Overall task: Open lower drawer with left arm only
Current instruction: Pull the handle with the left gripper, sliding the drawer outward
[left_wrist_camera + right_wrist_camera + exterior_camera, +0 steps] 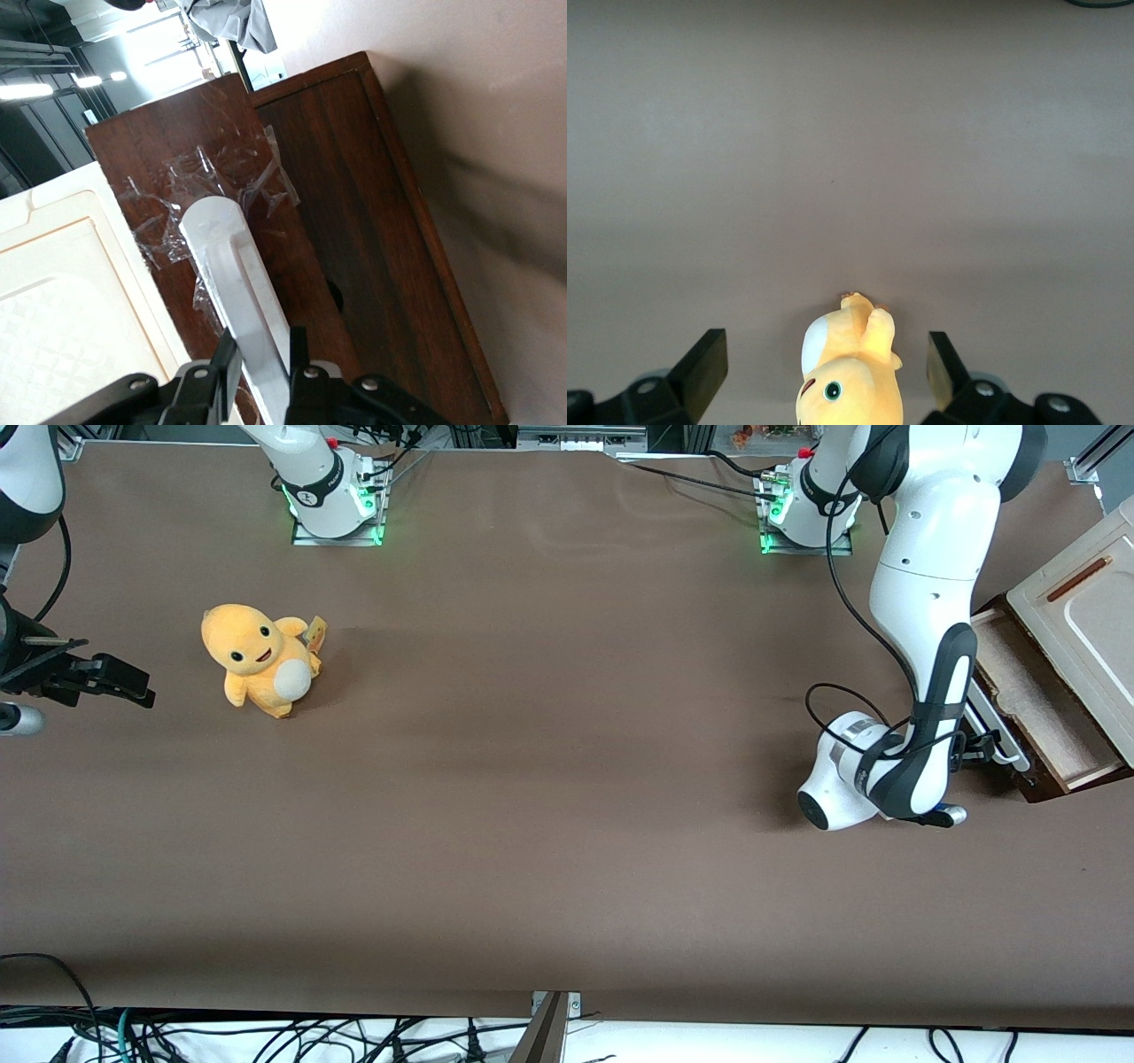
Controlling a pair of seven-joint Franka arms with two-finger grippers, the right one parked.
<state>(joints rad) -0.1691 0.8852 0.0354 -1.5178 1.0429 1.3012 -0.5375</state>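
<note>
The jaws of the gripper (263, 367) are closed on the white bar handle (237, 292), one black finger (223, 365) on each flat side of the bar. The handle is fixed to the dark reddish-brown wooden front of the lower drawer (354, 221), and crinkled clear tape (213, 190) covers the wood where the bar's end meets it.

From the front camera, the gripper (982, 746) sits right at the drawer front, low over the brown table (549, 779), at the working arm's end of the table. The lower drawer (1036, 700) stands pulled out from under the cream panel (1085, 607), so that its pale beige inside shows between the wooden front and the panel. The panel carries a thin brown slot (1078, 578) near its upper edge.

The left arm (926, 584) reaches down from its base (802, 514) to the drawer, with a black cable (842, 602) looping along it and around the wrist.

Well apart, toward the parked arm's end of the table, a yellow plush toy (257, 657) lies on the table.
</note>
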